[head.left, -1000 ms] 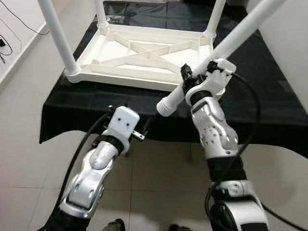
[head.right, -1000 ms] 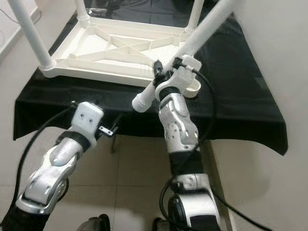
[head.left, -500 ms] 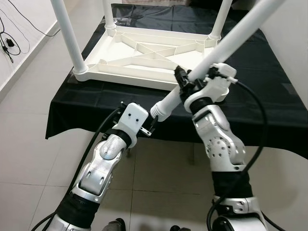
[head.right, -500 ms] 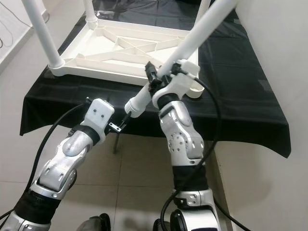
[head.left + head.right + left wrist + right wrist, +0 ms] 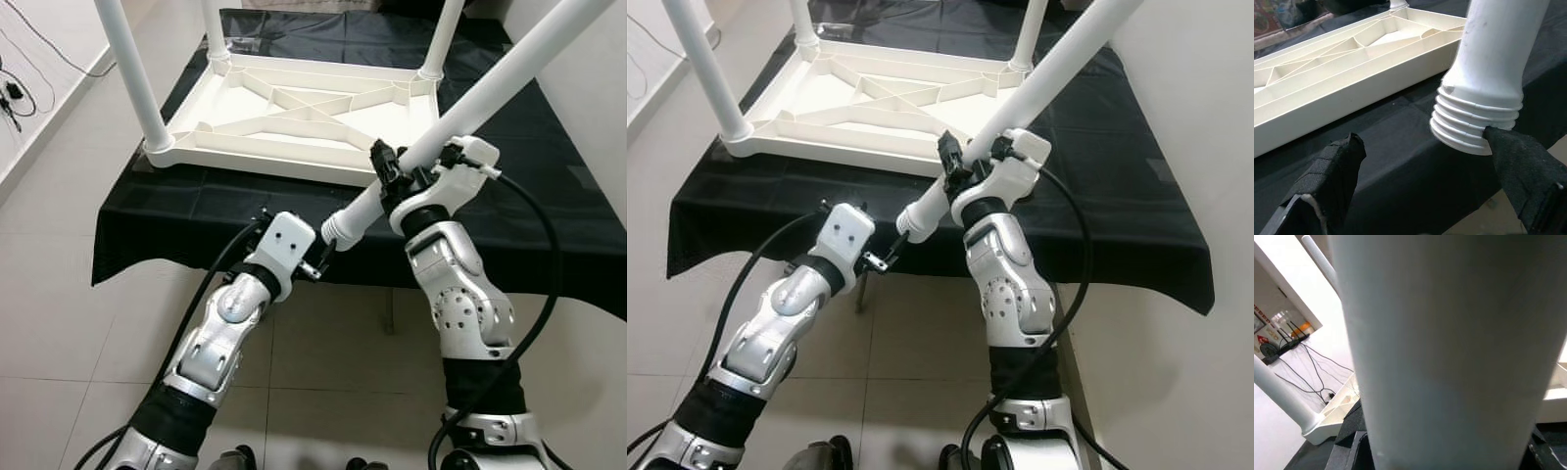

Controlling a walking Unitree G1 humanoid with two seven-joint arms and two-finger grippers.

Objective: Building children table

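The white table top (image 5: 294,117) lies upside down on a black-draped table (image 5: 549,196), with three white legs (image 5: 132,69) standing up from its corners. My right gripper (image 5: 392,168) is shut on a fourth loose white leg (image 5: 490,93), held slanted above the table's near edge. Its threaded end (image 5: 1476,127) points down toward my left gripper (image 5: 319,258). That gripper is open, and its black fingers (image 5: 1337,171) stand on either side of the threads. One pad touches the threaded end. In the right wrist view the leg (image 5: 1449,347) sits right up against the camera.
The black cloth hangs over the near edge down to a tiled floor (image 5: 59,323). Cables (image 5: 15,88) hang against the wall at the far left. A pale wall (image 5: 598,98) stands close on the right.
My left arm has reached to the right, bringing its open fingers to the leg's threaded end. The right gripper keeps hold of the slanted leg. The camera has shifted a little.
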